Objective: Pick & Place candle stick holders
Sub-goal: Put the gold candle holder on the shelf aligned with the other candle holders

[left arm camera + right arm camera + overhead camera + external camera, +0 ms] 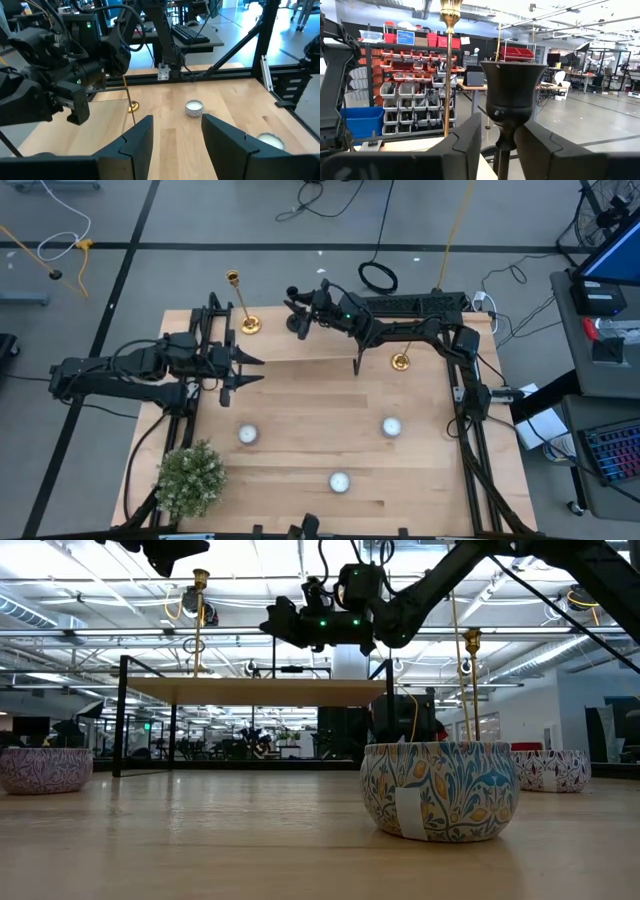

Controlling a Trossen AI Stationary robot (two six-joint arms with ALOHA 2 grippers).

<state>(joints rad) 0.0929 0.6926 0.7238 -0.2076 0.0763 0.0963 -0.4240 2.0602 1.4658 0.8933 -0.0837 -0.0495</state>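
My left gripper [245, 370] waits open at the table's left. Two tall shiny gold metal candlesticks [240, 302] stand along the back edge. The short black candlestick [510, 102] sits between my right gripper's [293, 307] parted fingers. It looks rigid, slick and top-heavy, so I'd pinch the stem.

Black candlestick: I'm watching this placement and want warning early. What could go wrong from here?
1. The right gripper is open with its fingers close on both sides of the black candlestick; a sideways retreat could tip it.
2. A gold candlestick stands nearby and might get knocked over too.
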